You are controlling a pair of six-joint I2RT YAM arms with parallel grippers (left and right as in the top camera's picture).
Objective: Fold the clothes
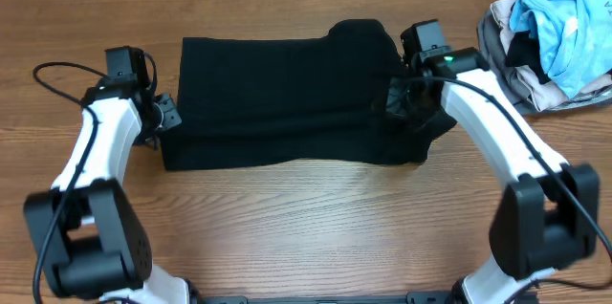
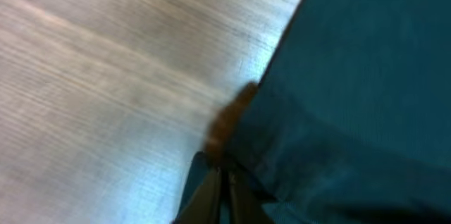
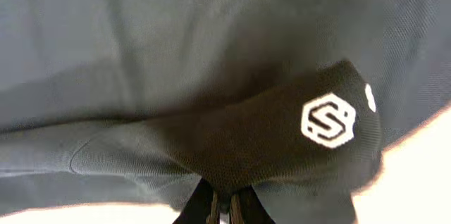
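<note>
The only mark I can read is a white logo on a raised fold of the black garment: a hexagon outline with a blocky letter S inside. Just right of it sits another small white mark, too cut off to read.

Black garment: 2nd white mark partly out of sight round the fold.

Overhead looks down at table at a slant; wrist views hug garment edges (also seen overhead).
</note>
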